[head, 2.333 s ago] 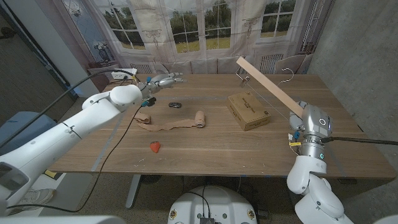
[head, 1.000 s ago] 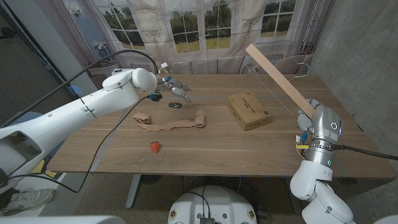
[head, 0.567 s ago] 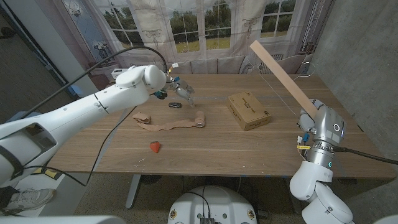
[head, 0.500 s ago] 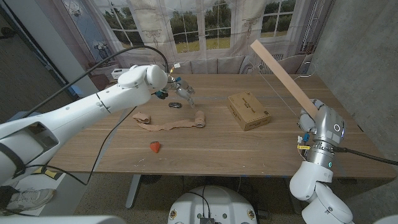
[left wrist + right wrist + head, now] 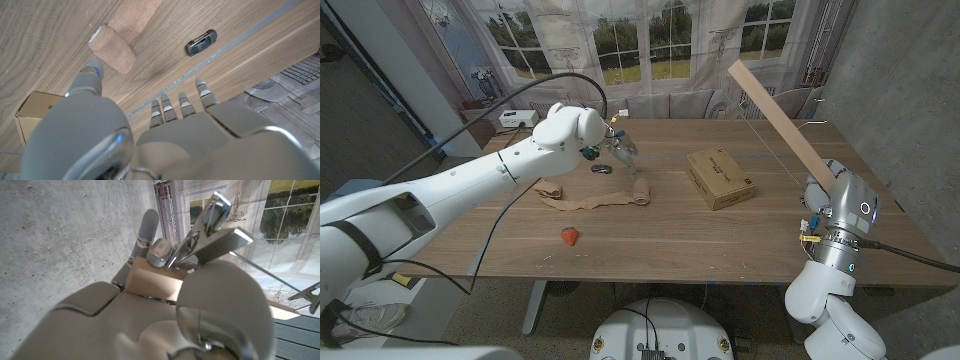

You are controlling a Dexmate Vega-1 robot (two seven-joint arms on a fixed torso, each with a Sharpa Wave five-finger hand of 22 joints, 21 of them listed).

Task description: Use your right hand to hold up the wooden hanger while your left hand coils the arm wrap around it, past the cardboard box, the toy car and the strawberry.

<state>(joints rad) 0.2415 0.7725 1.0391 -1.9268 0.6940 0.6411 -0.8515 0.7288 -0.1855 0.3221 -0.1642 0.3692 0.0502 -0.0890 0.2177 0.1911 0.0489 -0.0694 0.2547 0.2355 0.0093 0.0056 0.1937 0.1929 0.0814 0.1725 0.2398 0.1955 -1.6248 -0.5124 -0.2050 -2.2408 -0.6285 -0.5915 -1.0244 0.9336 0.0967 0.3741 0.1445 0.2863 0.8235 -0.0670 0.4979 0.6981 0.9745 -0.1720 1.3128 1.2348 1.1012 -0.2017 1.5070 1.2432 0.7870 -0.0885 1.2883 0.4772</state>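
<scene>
just beyond the left hand its spread, empty fingers, the arm wrap lies.

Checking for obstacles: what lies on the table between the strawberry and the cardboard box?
In the head view, only bare wood lies between the strawberry and the cardboard box; the arm wrap sits farther back.

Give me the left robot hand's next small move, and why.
Probably lower the left robot hand onto the rolled end of the arm wrap and pinch it. That hand is open and empty above the table near the toy car, the wrap lies partly unrolled, and the right robot hand already holds the wooden hanger up.
</scene>
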